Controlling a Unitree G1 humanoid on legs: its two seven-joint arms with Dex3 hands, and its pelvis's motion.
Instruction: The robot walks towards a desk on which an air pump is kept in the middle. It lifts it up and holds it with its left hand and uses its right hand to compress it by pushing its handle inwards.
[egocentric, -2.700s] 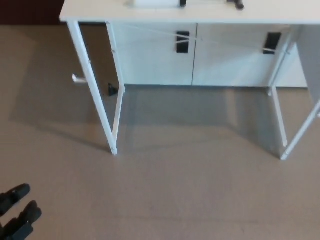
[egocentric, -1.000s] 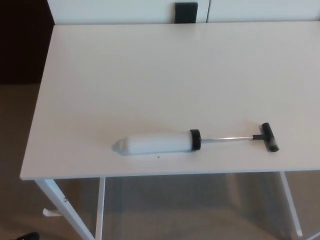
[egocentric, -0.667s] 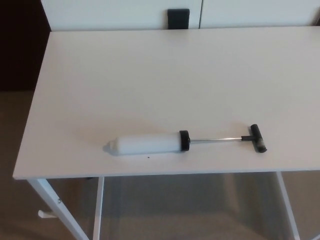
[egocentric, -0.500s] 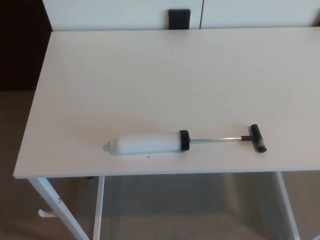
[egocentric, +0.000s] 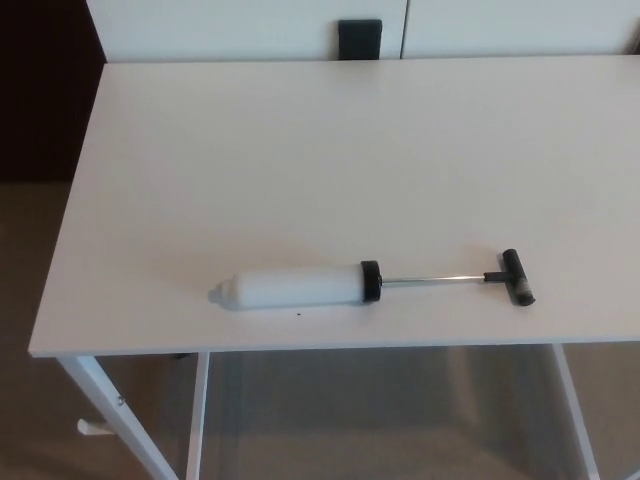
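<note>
From my station: one air pump (egocentric: 300, 287) on one white desk (egocentric: 300, 150), lying flat on its side near the front edge, roughly parallel to that edge and somewhat right of the desk's left corner. Neither robot hand shows in the head view, so I cannot tell how they are set or whether they hold anything; nothing is touching the pump. Parts counted: one white barrel, tapered nozzle pointing to my left; one black collar (egocentric: 371, 282) at the barrel's right end; one thin metal rod (egocentric: 432, 280), drawn fully out; one black T-handle (egocentric: 517, 277) at the far right. I judge the whole thing light and rigid, hollow plastic most likely. The barrel looks smooth and round, so it may roll or slip under a loose hold. Best take for the left hand: around the barrel's middle, thumb opposing the fingers, clear of the collar. Right hand on the T-handle, pushing straight along the rod; a sideways push could bend the slender rod. One dark speck (egocentric: 298, 314) sits on the desk just in front of the barrel.
</note>
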